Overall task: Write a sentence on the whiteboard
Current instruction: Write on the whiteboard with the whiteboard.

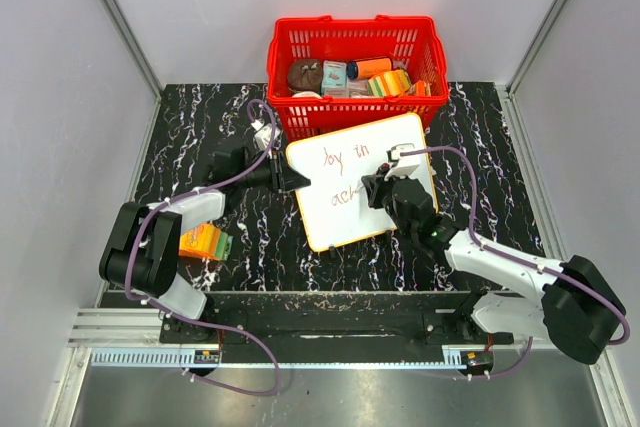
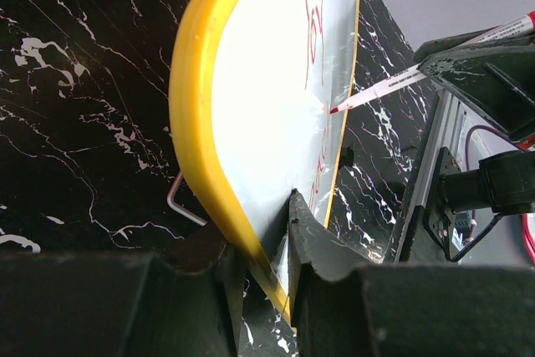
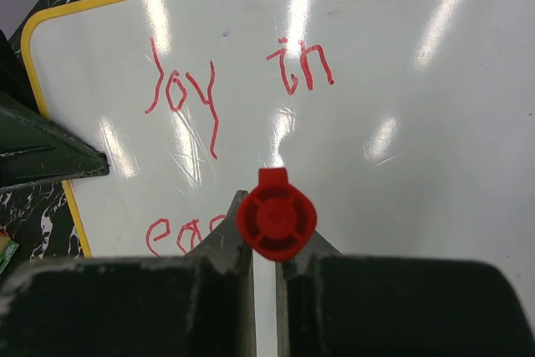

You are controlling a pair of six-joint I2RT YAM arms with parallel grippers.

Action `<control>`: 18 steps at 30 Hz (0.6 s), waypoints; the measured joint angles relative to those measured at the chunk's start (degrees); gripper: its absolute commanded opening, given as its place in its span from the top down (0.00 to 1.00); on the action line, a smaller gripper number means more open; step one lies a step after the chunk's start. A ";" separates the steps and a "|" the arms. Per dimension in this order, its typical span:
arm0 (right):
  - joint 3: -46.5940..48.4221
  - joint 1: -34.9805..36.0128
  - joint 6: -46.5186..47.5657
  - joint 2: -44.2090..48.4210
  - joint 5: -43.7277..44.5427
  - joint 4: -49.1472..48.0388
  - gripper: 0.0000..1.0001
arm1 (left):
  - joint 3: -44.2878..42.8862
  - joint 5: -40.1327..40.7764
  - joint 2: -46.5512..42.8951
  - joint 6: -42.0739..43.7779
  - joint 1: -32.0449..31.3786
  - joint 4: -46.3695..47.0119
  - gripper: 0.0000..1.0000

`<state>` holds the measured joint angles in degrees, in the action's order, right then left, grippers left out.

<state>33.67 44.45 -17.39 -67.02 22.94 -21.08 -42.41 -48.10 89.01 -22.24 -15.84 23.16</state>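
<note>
A black table [image 1: 480,127] veined with white is seen from above, walled in by pale panels. At its far edge a red basket [image 1: 290,107] is set, filled with small packets and tins that cannot be made out singly.

Just in front of the basket the whiteboard [image 1: 335,222] is placed, near the middle of the table and between the two arms. It is turned askew, so that its far right corner lies close to the basket's front wall. A thin yellow rim with rounded corners runs round it.

The board's left edge is clamped by the left gripper [image 1: 295,179]. In the left wrist view one finger is seen on each side of the yellow rim, and the left gripper [image 2: 263,236] is closed tight upon it. The right gripper [image 1: 385,182] is held over the right half of the board. Its fingers are pressed together on a marker [image 3: 276,216], whose round red end is seen between them in the right wrist view.

A small orange box [image 1: 200,241] lies on the table beside the left arm, well apart from the board.

In the left wrist view the marker [image 2: 393,85] is seen as a slim white barrel with a red tip, and the tip appears to touch the white surface.

The sentence [image 3: 180,94] is written in thin red strokes. "Joy in" is read on the upper line; below it a second line begins with "ea", and the rest is hidden behind the right gripper.
</note>
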 measured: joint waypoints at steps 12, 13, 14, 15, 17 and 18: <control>-1.53 -0.04 -0.52 0.85 -0.22 0.00 1.00 | 0.00 0.09 0.00 0.00 -0.02 -0.04 1.00; -1.73 -0.04 -0.63 0.96 -0.33 0.00 1.00 | 0.00 0.11 0.00 0.00 -0.02 -0.07 1.00; -1.90 -0.04 -0.68 1.07 -0.42 0.02 1.00 | 0.00 0.11 0.00 0.00 -0.02 -0.09 1.00; -2.08 -0.04 -0.72 1.20 -0.57 0.02 1.00 | 0.00 0.11 0.00 0.00 -0.02 -0.11 1.00; -2.43 -0.04 -0.87 1.42 -0.79 -0.02 1.00 | 0.00 0.13 0.00 0.00 -0.02 -0.13 1.00; -2.58 -0.04 -0.92 1.51 -1.03 0.02 1.00 | 0.00 0.13 0.00 0.00 -0.02 -0.15 1.00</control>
<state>31.09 44.40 -18.31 -65.52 21.91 -21.06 -42.41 -47.97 89.01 -22.24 -15.86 23.00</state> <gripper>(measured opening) 0.099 0.244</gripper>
